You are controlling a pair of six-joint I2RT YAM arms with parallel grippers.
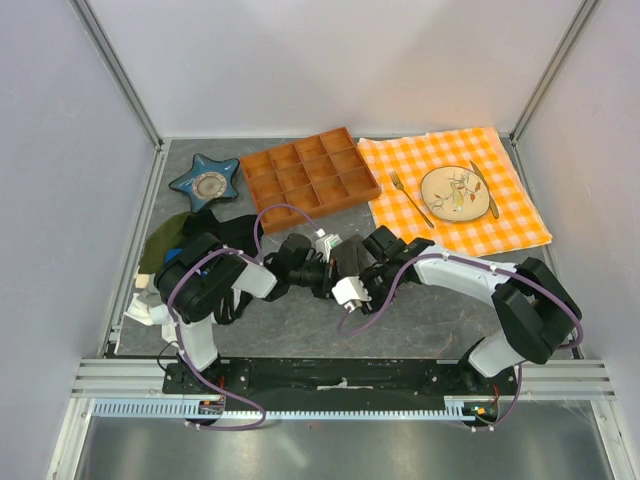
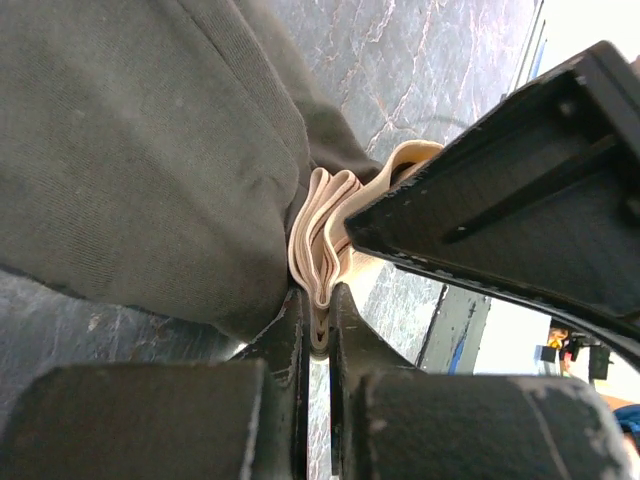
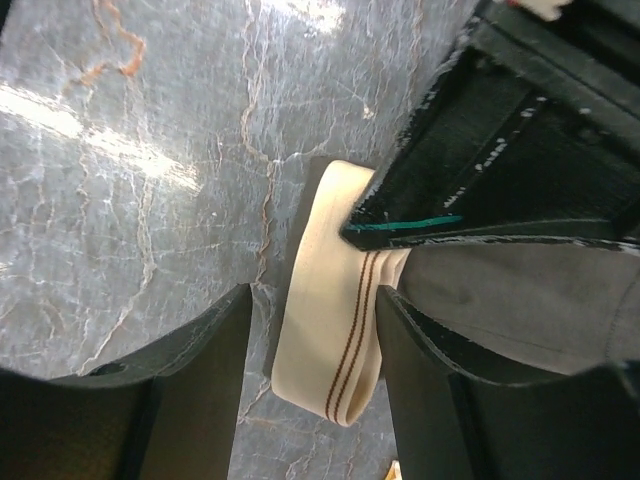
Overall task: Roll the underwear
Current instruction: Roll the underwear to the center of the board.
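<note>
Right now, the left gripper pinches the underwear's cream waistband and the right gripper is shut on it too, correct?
No: the right gripper is open, its fingers apart around the waistband, as the right wrist view shows. The left gripper pinches it.

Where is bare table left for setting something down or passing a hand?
Bare: the near table strip between the two arm bases, and a narrow gap between the wooden tray and the arms. Crowded: the left edge with piled garments, the centre where both arms meet over the underwear, the checkered cloth at right.
</note>
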